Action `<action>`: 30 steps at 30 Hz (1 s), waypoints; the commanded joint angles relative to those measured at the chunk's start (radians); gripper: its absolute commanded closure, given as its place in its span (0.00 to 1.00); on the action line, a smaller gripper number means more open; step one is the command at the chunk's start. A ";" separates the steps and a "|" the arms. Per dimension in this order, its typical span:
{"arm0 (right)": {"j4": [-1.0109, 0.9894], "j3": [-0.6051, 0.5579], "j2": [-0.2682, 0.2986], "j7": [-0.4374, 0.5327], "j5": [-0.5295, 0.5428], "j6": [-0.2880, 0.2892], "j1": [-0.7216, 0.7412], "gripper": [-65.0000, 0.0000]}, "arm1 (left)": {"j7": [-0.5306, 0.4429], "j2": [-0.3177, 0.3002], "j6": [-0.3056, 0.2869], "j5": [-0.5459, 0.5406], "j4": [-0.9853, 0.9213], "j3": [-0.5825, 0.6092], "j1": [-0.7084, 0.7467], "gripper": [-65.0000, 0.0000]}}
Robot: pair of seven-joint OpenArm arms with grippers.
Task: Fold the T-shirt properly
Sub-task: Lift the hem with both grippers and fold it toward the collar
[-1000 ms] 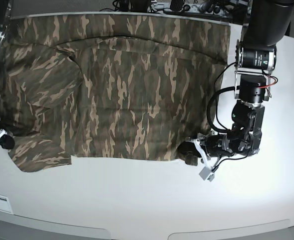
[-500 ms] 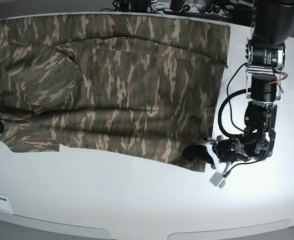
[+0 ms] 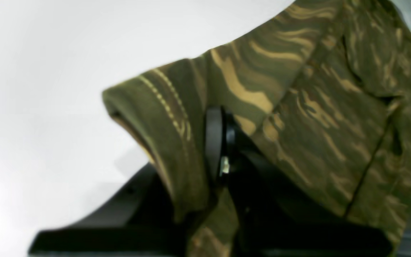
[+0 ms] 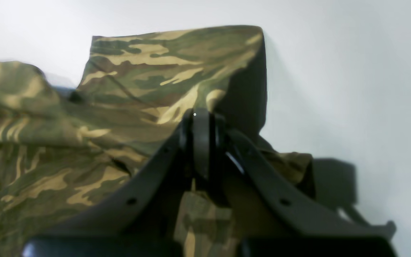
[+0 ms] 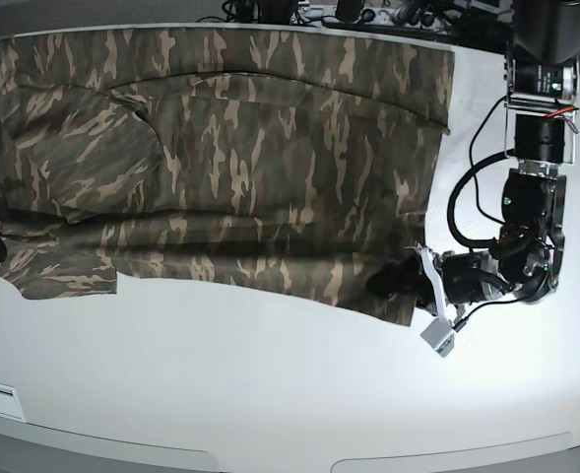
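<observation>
I've got both grippers, left (image 5: pixel 400 283) and right (image 4: pixel 200 117), clamped on the T-shirt (image 5: pixel 240 168), spread over the table (image 5: pixel 270 394)

Black jointed left arm (image 5: pixel 531 148), looping black cable (image 5: pixel 459 197), red wire (image 5: pixel 562 114), black tool tips

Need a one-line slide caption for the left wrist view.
Left claw shut on the hem corner of the camouflage T-shirt, held over the white table.

T-shirt (image 5: pixel 230 168) lies across table (image 5: pixel 270 394); 2 tools at its near corners.
</observation>
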 commanded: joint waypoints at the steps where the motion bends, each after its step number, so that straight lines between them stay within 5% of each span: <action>1: 0.014 0.010 0.034 0.023 0.016 0.001 0.020 1.00 | -0.019 -0.029 -0.009 -0.020 0.031 -0.008 -0.028 1.00; 11: 0.014 0.010 0.035 0.022 0.029 0.001 0.020 1.00 | -0.032 -0.104 -0.009 -0.089 0.044 -0.008 -0.019 1.00; 21: 0.014 0.010 0.042 -0.165 0.145 0.001 0.019 1.00 | 0.267 -0.123 -0.009 -0.454 0.044 -0.008 0.005 1.00; 30: 0.014 0.010 0.051 -0.251 0.104 0.001 0.017 1.00 | 0.280 -0.193 -0.009 -0.454 0.044 -0.008 0.116 1.00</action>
